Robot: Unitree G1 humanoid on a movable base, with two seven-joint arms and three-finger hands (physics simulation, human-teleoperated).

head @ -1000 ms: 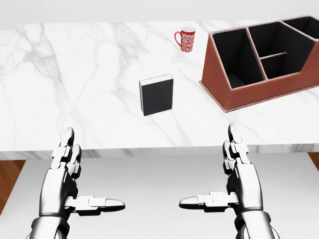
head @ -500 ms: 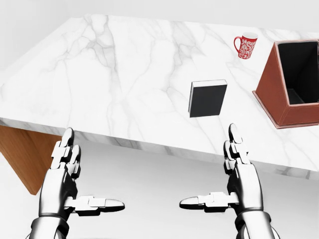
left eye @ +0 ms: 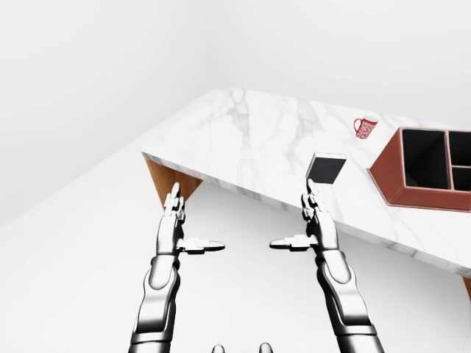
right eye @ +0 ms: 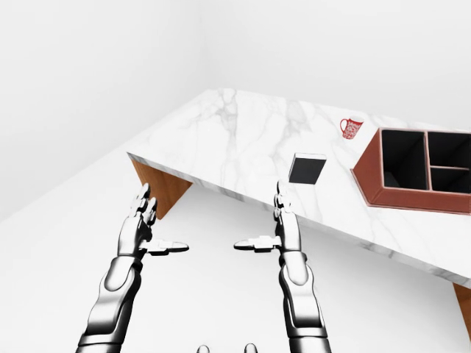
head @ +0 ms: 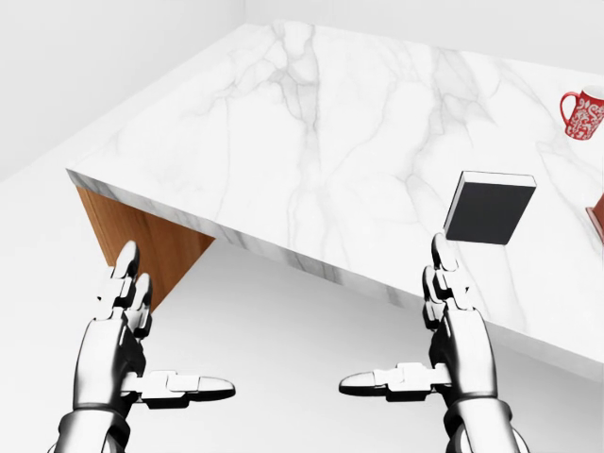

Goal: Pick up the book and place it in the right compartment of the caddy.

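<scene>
Both hands empty, fingers spread: left hand, right hand. Book stood upright on table just above right hand; caddy farther right.

Caddy cut off by left-eye view's right edge; mug clipped at head view's right edge
</scene>
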